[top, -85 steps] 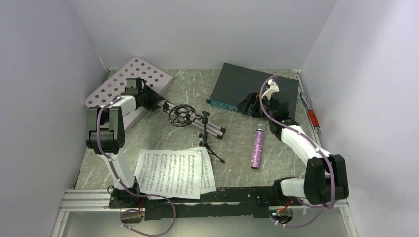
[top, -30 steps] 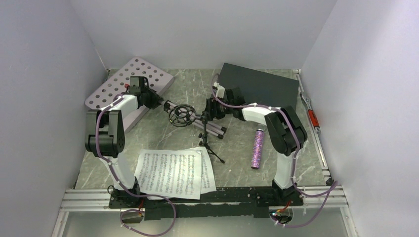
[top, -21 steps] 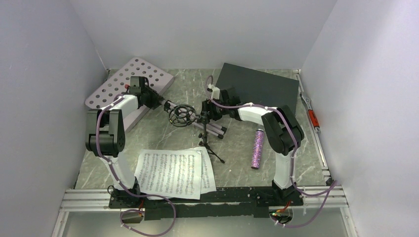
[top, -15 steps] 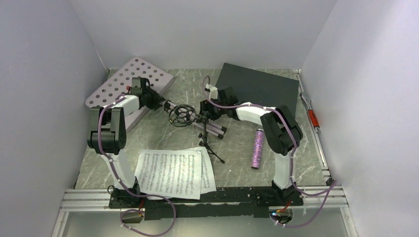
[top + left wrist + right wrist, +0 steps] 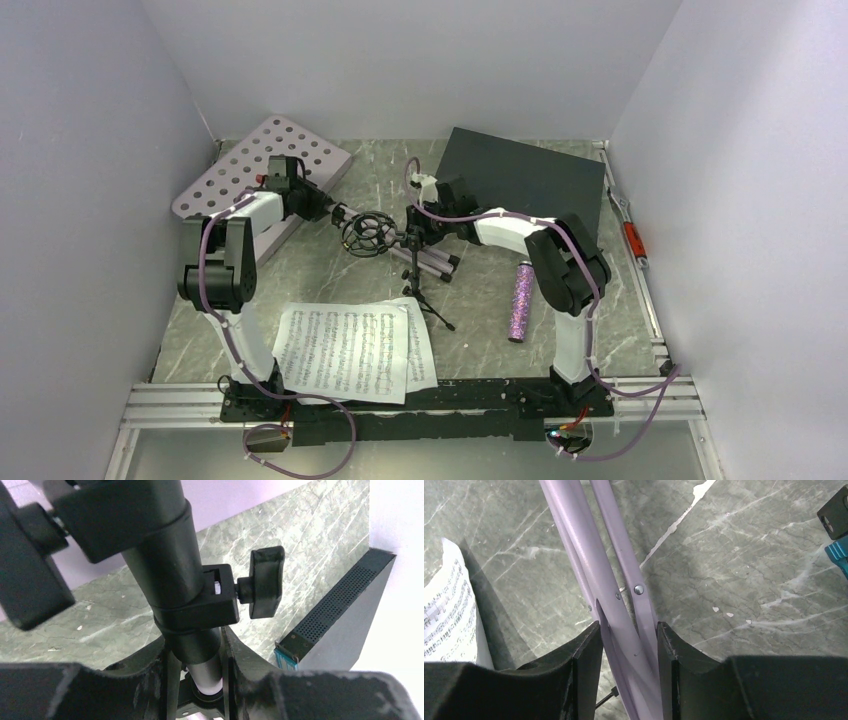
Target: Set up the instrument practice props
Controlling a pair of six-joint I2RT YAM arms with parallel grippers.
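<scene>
Grey marbled counter (image 5: 480,300), plain pale walls (image 5: 400,60); left fingers (image 5: 140,680) clamp the music stand (image 5: 262,165) pole (image 5: 170,580), right fingers (image 5: 586,670) clamp its lilac legs (image 5: 624,610).

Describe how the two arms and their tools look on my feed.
Both the left arm and right arm have white links, bulky black joints and a purple cable looping alongside. The left tool and right tool each carry two matte black, tapered fingers.

Grey marble table (image 5: 480,290) held: music stand (image 5: 250,165) lying back-left, box (image 5: 530,180) back, tripod (image 5: 413,262) centre, microphone (image 5: 521,300) right, sheet music (image 5: 345,350) near edge.
</scene>
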